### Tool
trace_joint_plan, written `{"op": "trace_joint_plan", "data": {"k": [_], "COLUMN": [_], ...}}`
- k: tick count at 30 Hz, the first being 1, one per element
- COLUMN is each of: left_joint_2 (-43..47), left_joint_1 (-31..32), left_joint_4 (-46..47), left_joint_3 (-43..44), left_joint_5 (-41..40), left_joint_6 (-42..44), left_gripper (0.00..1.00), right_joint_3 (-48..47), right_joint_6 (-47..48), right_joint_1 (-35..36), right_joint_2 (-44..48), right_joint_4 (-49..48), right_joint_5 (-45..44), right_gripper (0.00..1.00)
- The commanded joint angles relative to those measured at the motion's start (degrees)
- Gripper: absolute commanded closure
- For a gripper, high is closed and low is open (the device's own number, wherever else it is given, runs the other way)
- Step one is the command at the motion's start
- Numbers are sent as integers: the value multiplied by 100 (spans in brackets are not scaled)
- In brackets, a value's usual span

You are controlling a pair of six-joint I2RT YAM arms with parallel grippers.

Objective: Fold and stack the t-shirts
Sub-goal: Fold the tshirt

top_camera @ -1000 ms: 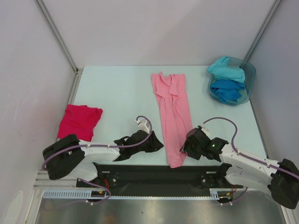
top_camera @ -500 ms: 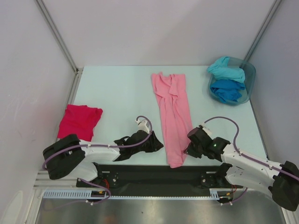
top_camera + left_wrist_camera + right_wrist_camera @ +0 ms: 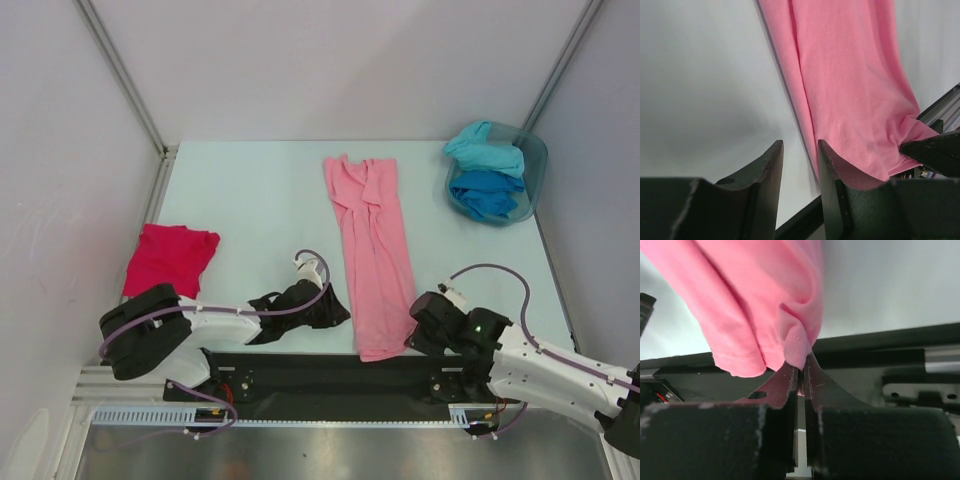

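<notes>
A light pink t-shirt (image 3: 370, 240), folded into a long strip, lies down the middle of the table. My right gripper (image 3: 412, 335) is at its near right corner, shut on a pinch of the pink hem (image 3: 796, 347). To the left of the strip's near end is my left gripper (image 3: 340, 312), open, with bare table and the strip's left edge showing between its fingers (image 3: 800, 145). Its right finger rests against the pink t-shirt's left edge (image 3: 850, 90). A crimson t-shirt (image 3: 170, 258) lies folded at the left edge of the table.
A teal tub (image 3: 538, 150) at the back right holds a turquoise t-shirt (image 3: 485, 150) on top of a blue one (image 3: 487, 192). A black rail (image 3: 330, 372) runs along the near table edge just below the pink hem. Metal posts stand at the back corners.
My right gripper closed on the pink hem corner and drew back toward the near edge. The left gripper barely moved.
</notes>
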State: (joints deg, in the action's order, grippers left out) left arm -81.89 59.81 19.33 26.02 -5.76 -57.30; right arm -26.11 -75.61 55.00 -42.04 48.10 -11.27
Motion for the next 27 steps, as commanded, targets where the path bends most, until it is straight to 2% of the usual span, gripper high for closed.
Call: {"op": "trace_joint_plan", "data": {"k": [1, 5, 9, 13, 14, 17, 20, 27], "left_joint_2": [-55, -91, -56, 49, 76, 138, 155, 322], "left_joint_1": [-31, -31, -31, -31, -31, -31, -31, -31], "left_joint_4": [387, 448, 440, 387, 370, 299, 308, 176], "left_joint_3": [210, 184, 175, 166, 149, 123, 131, 140], "left_joint_5": [83, 119, 101, 84, 66, 5, 13, -65], "left_joint_6": [131, 114, 131, 140, 140, 158, 149, 149], "left_gripper": [61, 61, 62, 62, 62, 62, 62, 62], "right_joint_3": [70, 360, 668, 607, 581, 475, 300, -631], "right_joint_6": [-629, -858, -806, -692, -657, -516, -367, 73], "right_joint_1": [142, 239, 327, 318, 327, 327, 336, 327], "right_joint_2": [301, 574, 505, 241, 197, 153, 56, -260], "right_joint_4": [841, 1018, 430, 288, 271, 218, 139, 358], "right_joint_5": [-341, -166, 98, 160, 143, 99, 29, -235], "right_gripper": [100, 100, 97, 80, 64, 37, 34, 34]}}
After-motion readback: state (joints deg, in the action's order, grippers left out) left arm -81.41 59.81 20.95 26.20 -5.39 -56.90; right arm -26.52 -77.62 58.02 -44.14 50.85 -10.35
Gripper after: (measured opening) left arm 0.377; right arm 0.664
